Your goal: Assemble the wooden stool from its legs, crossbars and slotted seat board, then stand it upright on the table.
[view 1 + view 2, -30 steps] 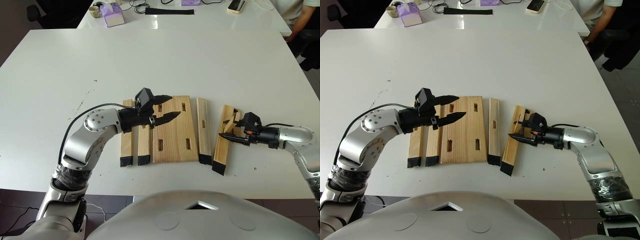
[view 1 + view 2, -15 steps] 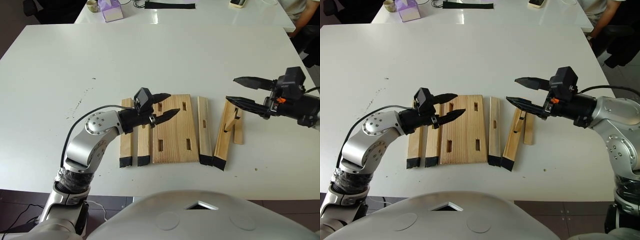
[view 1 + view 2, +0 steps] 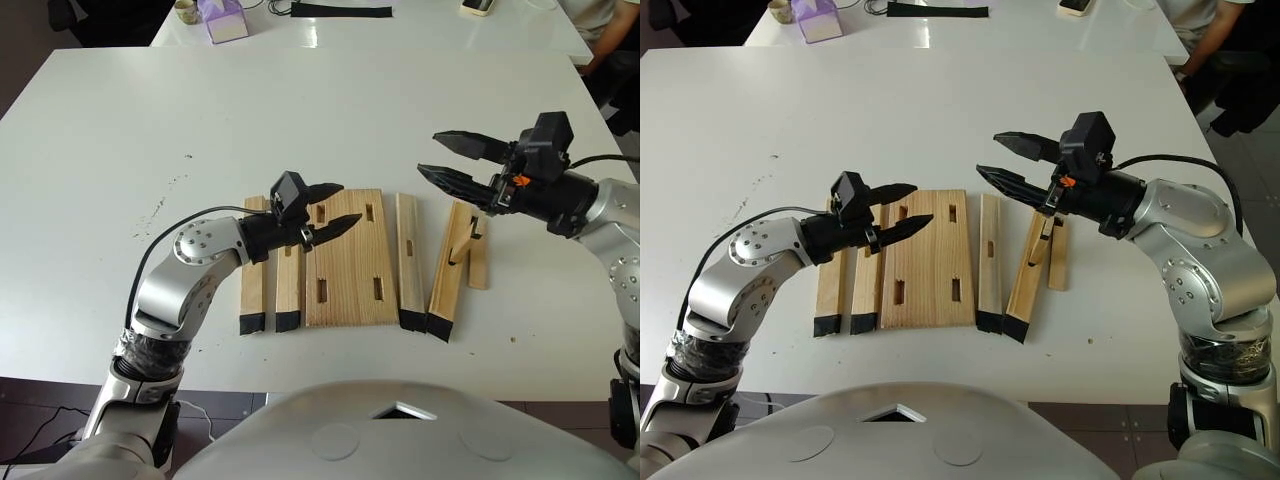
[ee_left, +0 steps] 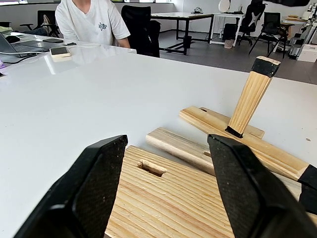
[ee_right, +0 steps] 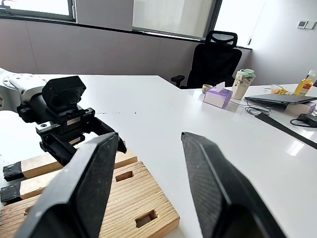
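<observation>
We list: seat board (image 3: 345,265) flat on table (image 3: 300,110), legs (image 3: 407,260) either side; left gripper (image 3: 350,202) spread over board; right gripper (image 3: 428,152) spread, empty, raised.

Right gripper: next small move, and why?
Probably lower the right gripper onto the joined leg beside the seat board. The gripper hangs open and empty above that leg's far end, and the leg lies flat on the table, with another piece already standing in its slot.
</observation>
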Robot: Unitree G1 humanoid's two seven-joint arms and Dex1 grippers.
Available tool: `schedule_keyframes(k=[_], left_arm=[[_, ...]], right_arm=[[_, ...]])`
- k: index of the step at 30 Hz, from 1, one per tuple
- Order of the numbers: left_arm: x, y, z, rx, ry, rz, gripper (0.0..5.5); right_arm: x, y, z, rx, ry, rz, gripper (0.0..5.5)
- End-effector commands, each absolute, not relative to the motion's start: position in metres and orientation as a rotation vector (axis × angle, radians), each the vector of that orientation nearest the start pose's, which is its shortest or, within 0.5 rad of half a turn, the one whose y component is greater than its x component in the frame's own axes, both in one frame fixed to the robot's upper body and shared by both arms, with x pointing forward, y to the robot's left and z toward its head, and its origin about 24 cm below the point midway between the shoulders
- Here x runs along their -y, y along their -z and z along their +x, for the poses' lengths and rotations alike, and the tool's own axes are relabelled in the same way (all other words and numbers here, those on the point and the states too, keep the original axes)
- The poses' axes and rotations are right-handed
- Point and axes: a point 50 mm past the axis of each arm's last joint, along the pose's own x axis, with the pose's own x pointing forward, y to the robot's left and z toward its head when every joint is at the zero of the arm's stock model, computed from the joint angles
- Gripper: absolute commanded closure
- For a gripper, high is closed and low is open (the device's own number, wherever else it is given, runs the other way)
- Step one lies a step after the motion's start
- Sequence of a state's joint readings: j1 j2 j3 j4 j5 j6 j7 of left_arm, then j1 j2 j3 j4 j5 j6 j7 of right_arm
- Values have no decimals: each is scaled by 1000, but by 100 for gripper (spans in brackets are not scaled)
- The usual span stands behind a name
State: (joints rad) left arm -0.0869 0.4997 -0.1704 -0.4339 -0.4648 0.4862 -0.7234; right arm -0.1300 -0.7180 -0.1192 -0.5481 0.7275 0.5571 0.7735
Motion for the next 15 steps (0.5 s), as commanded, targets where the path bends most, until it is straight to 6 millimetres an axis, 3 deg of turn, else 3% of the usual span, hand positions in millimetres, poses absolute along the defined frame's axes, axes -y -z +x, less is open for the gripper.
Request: schedule_keyframes(k=[1, 4, 6, 15], left_arm=[[-127, -110, 228, -127, 1094, 85, 249], [-126, -109, 230, -130, 1099, 88, 249], [-126, -110, 231, -130, 1104, 88, 249], [-127, -105, 227, -123, 1062, 71, 249]], right_arm=[[190, -123, 217, -209, -1031, -125, 315], [201, -80, 211, -337, -985, -144, 315], [200, -74, 210, -320, -973, -134, 315], [170, -166, 229, 56, -1033, 31, 315]])
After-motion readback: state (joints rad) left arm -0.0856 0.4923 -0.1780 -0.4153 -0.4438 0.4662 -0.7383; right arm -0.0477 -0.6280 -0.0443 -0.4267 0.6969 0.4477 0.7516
